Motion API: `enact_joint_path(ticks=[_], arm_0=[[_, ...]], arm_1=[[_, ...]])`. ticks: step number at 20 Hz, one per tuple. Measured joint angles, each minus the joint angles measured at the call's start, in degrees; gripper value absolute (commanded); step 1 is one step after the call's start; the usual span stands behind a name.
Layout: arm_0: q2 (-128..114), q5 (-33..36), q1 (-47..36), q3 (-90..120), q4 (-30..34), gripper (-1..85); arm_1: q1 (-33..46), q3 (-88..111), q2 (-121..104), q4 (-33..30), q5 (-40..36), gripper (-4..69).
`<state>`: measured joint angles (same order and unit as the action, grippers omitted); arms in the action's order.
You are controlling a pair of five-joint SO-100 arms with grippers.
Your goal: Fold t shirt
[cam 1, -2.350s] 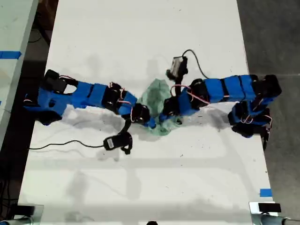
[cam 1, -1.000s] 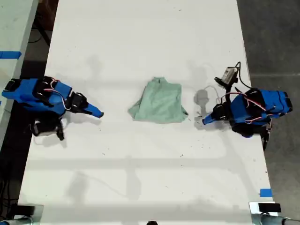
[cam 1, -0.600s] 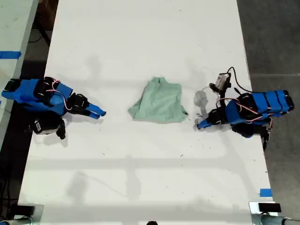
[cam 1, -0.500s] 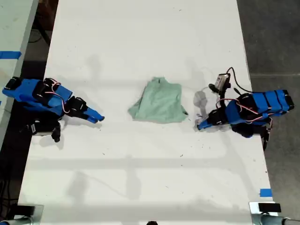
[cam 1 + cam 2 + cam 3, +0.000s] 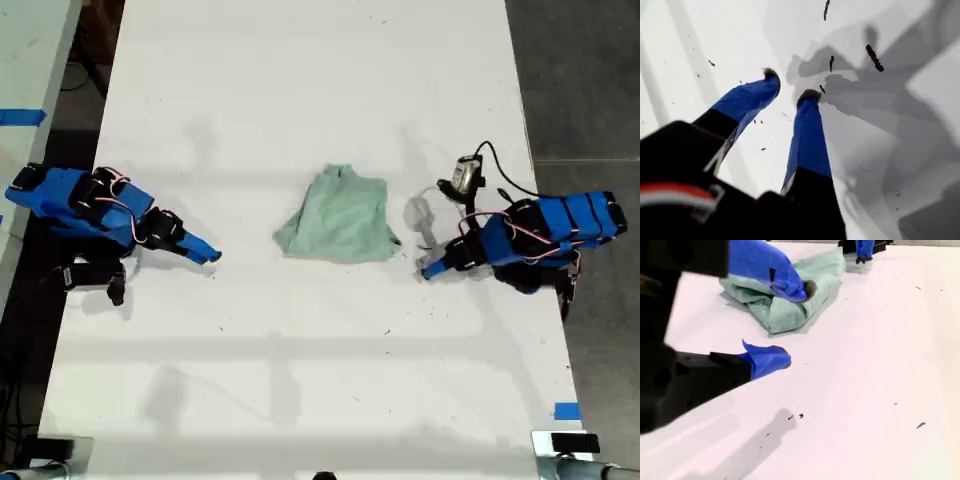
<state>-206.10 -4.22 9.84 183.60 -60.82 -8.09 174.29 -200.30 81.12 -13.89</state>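
Nearest the second wrist camera, my second gripper (image 5: 795,325) is seen with its jaws spread wide and nothing held between them, only bare worktop (image 5: 880,365) below. Just beyond its tips the t shirt (image 5: 830,270) is found, lying as a wrinkled, compact bundle, so the spread jaws are judged to be kept ready should another pinch on the cloth be wanted. Beyond the t shirt, part of a blue arm (image 5: 864,249) is cut off by the frame edge.

My first gripper (image 5: 790,85) is pointed down at the worktop (image 5: 700,45), its jaws a little apart and empty; the t shirt is not shown in that view, only specks and shadows.

In the exterior view the t shirt (image 5: 340,215) is seen to be touched by neither arm, with an arm on the exterior view's left (image 5: 100,205) well apart from it and an arm on the exterior view's right (image 5: 540,235) nearer to it. Which of these is first cannot be settled from the wrist views. The folding appears largely done, though the layers underneath are hidden and the neatness of the edges cannot be judged.
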Motion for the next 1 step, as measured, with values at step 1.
enact_joint_path(ticks=[1], arm_0=[[0.0,0.0,0.0,0.0,0.0,17.3]], arm_1=[[0.0,0.0,0.0,0.0,0.0,10.4]])
